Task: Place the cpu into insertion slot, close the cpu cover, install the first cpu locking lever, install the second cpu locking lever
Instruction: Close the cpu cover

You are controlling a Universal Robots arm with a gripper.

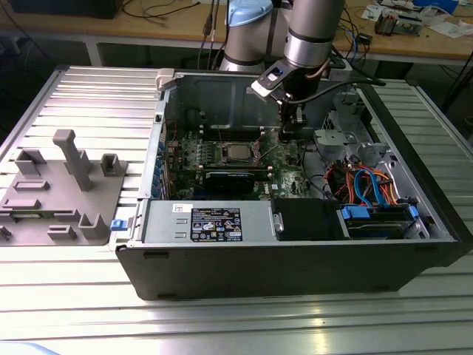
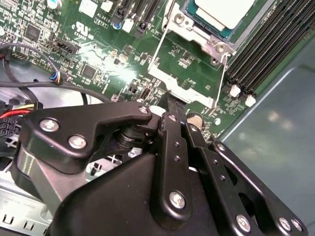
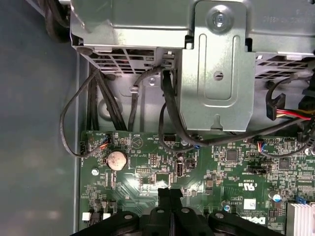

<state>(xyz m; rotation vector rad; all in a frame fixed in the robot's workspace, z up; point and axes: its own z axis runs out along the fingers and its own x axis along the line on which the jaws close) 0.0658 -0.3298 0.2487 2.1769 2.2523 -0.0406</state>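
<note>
pincer closed together, empty, just beside the open cover; cpu sits in socket; a skewed nudge could scrape the board.

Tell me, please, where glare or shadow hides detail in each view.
Exterior view: light glares on the ribbed metal table, while the computer case is darker inside. Second wrist view: the cpu top looks washed out, and glare streaks the motherboard. First wrist view: a bright reflection sits on the motherboard beside the gripper.
</note>
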